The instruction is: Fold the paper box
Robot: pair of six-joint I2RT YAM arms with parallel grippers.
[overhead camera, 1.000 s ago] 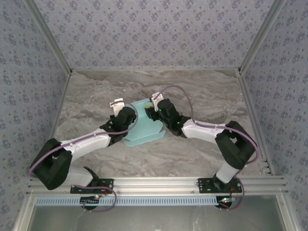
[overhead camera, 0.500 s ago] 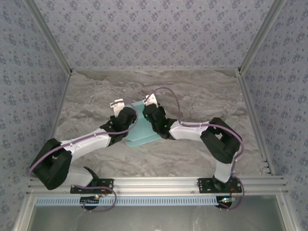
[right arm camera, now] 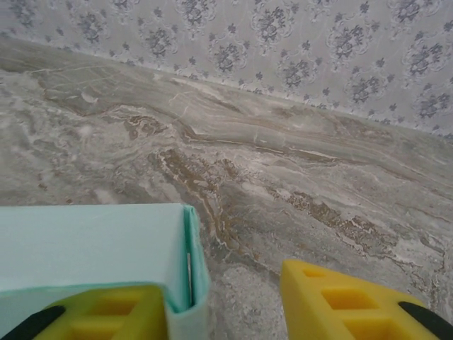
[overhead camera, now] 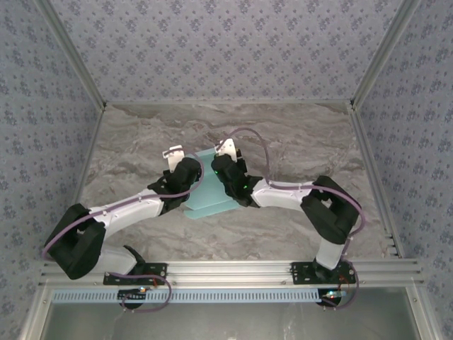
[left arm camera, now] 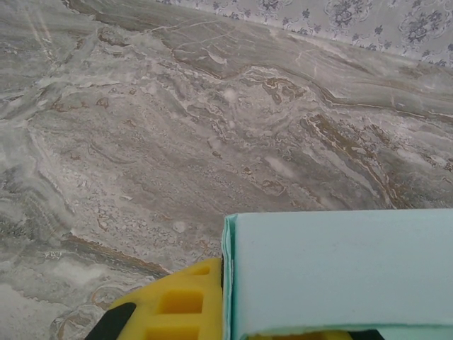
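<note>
The pale aqua paper box (overhead camera: 209, 194) lies mid-table between both wrists. In the left wrist view its top panel (left arm camera: 340, 269) and left wall sit between my yellow fingers (left arm camera: 177, 304); my left gripper (left arm camera: 230, 312) is shut on that wall. In the top view the left gripper (overhead camera: 185, 174) is at the box's left edge and the right gripper (overhead camera: 226, 173) at its right edge. In the right wrist view the box (right arm camera: 85, 248) has its right wall folded up against my left finger (right arm camera: 106, 312). The other finger (right arm camera: 340, 304) stands well apart, so my right gripper (right arm camera: 233, 297) is open.
The marble tabletop (overhead camera: 297, 142) stretches beyond the box to the patterned back wall (overhead camera: 226, 49). Patterned side walls (overhead camera: 42, 127) close in both sides. An aluminium rail (overhead camera: 226, 273) with the arm bases runs along the near edge.
The right arm has swung slightly left at the box's right side. The box's outline is about the same as a second ago, its right flap folded up. The left arm has stayed put.
</note>
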